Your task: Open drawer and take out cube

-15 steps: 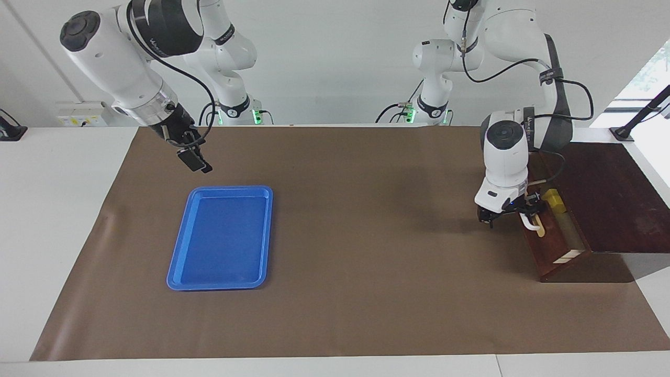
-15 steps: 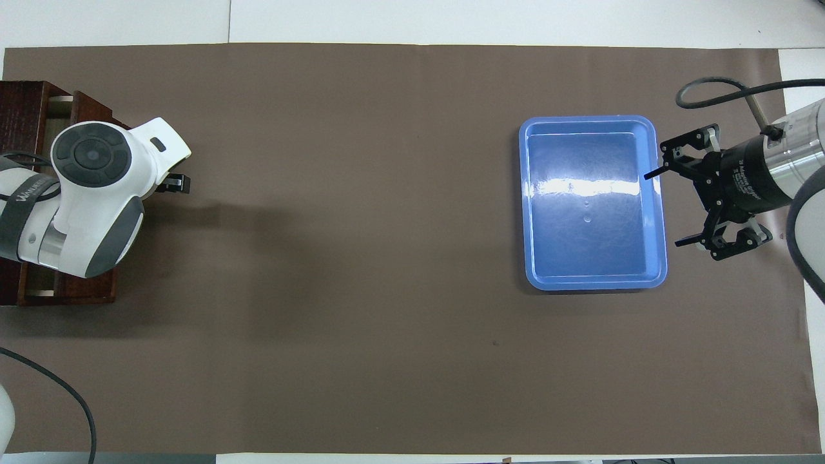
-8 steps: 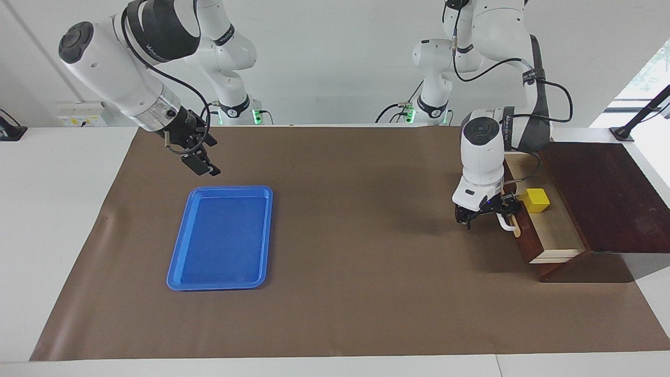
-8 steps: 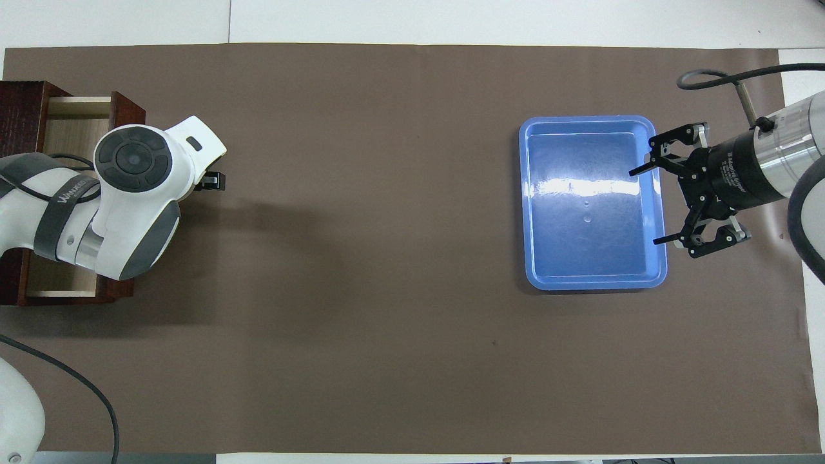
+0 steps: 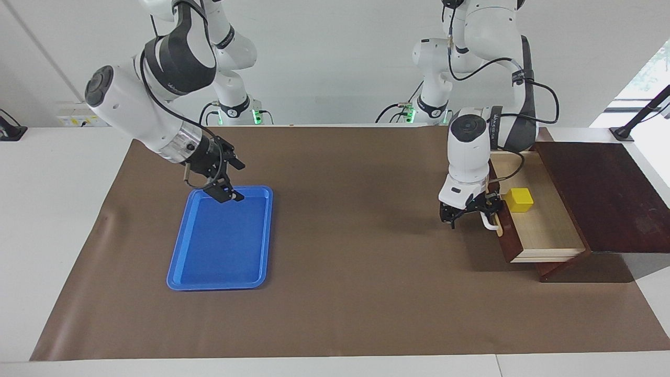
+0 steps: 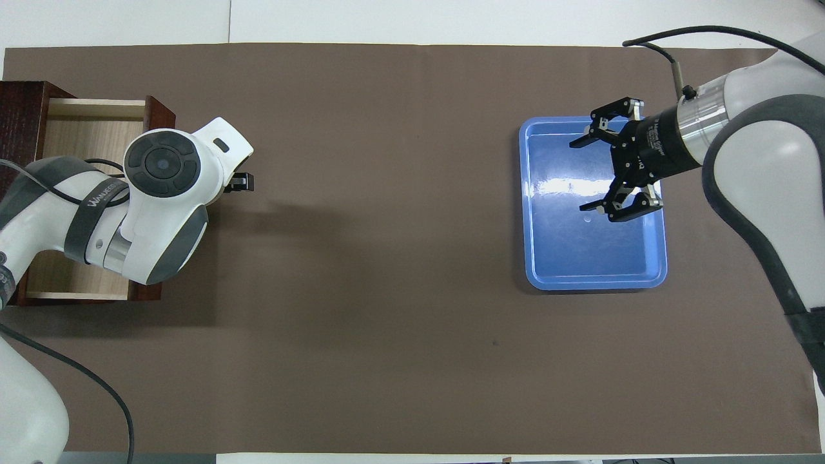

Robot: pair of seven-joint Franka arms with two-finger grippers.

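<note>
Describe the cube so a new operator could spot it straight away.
Look to the left arm's end of the brown mat, where the dark reddish-brown drawer stands pulled open. On its pale wood floor, beside the left gripper at the white handle, sits the cube: small, bright yellow, the drawer's only content.

You have the cube in the pulled-out drawer at the left arm's end, the tray well apart at the right arm's end.

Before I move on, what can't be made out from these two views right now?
- Overhead view: the cube is hidden under the left arm's wrist, along with much of the drawer interior.
- Both views: whether the left gripper touches the white handle; its fingers are too small facing, mostly covered overhead.
- Facing view: how high the open right gripper hangs over the blue tray.
</note>
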